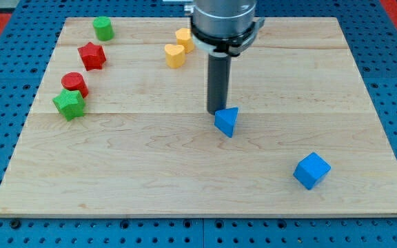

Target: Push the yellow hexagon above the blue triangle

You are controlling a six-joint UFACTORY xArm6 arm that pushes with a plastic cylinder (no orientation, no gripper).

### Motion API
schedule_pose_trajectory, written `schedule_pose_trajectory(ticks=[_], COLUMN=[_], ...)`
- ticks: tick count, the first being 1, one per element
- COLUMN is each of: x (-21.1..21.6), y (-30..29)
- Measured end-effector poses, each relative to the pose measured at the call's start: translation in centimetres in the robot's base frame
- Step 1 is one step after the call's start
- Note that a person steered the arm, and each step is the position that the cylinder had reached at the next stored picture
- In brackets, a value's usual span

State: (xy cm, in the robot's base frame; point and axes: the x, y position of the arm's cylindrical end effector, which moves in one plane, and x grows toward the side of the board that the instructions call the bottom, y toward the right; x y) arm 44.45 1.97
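Observation:
The yellow hexagon sits near the view's top, left of the arm. A yellow heart-shaped block lies just below and left of it. The blue triangle lies near the middle of the wooden board. My tip stands at the triangle's upper left edge, touching or nearly touching it. The tip is well below and to the right of the yellow hexagon.
A green cylinder, a red star, a red cylinder and a green star stand at the view's left. A blue cube sits at the lower right. Blue pegboard surrounds the board.

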Motion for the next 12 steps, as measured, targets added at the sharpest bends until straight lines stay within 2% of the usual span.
schedule_pose_trajectory(ticks=[2,3,5,7,8,9,11,12], x=[5.0,4.0,-1.8,-14.9,-21.1,-21.2,-7.8,-8.1], y=[8.1,7.5,-11.9,-16.1,-15.4,-7.0,7.6,6.6])
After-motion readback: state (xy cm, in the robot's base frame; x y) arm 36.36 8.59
